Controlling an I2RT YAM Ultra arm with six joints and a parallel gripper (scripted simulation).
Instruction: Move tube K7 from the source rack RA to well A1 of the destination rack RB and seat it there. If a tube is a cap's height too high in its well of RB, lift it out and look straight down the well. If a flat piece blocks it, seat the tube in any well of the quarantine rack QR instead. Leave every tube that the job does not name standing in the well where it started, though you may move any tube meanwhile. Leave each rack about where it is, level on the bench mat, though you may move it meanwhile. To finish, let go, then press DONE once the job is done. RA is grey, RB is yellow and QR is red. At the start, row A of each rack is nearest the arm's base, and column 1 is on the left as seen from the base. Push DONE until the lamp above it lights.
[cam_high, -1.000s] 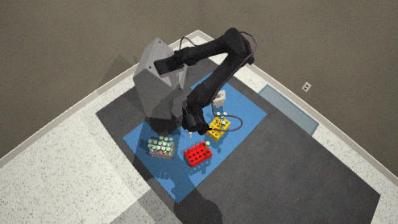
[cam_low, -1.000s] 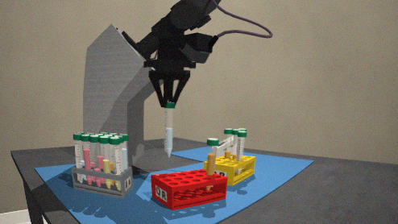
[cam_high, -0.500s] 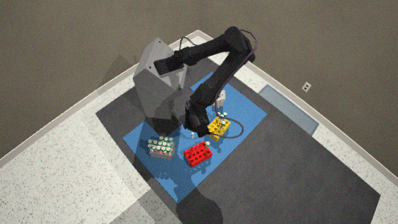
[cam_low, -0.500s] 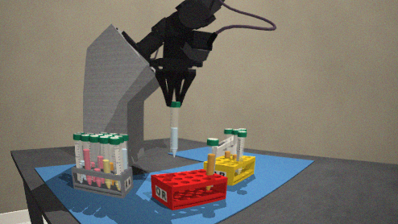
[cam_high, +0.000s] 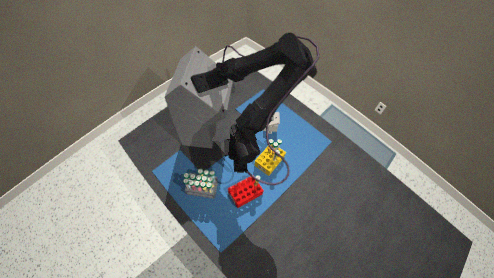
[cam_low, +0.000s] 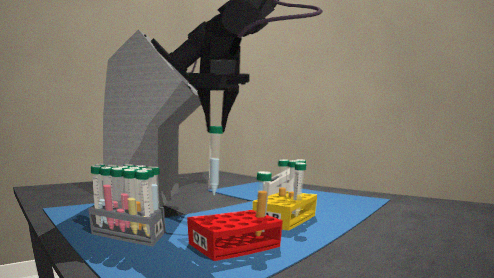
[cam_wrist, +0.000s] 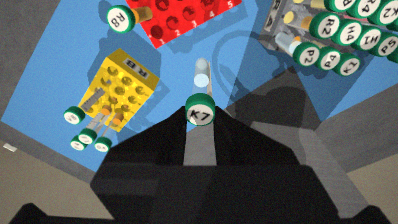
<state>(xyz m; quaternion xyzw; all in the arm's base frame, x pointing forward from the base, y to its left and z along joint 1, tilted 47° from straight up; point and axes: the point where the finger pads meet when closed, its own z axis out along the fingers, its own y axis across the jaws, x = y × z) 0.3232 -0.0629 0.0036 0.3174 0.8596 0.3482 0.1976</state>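
My gripper (cam_low: 215, 127) (cam_wrist: 200, 112) is shut on the green cap end of tube K7 (cam_low: 214, 162) (cam_wrist: 200, 110), which hangs upright in the air with pale blue liquid in its tip. It is above the blue mat (cam_low: 350, 210) (cam_high: 305, 135), between the grey rack RA (cam_low: 127, 229) (cam_wrist: 272, 22) (cam_high: 200, 192), the red rack QR (cam_low: 235, 235) (cam_wrist: 190, 20) (cam_high: 245, 189) and the yellow rack RB (cam_low: 292, 209) (cam_wrist: 120, 85) (cam_high: 267, 161). RB holds several green-capped tubes (cam_low: 299, 166) (cam_wrist: 88, 135) toward one end; its other wells look open.
RA holds many green-capped tubes (cam_low: 125, 173) (cam_wrist: 340, 35). Tube R8 (cam_low: 263, 176) (cam_wrist: 121, 19), with orange liquid, stands in the middle well of one short end of QR. A tall grey housing (cam_low: 135, 125) (cam_high: 192, 105) stands behind RA. A small white box (cam_high: 273, 121) sits beyond RB.
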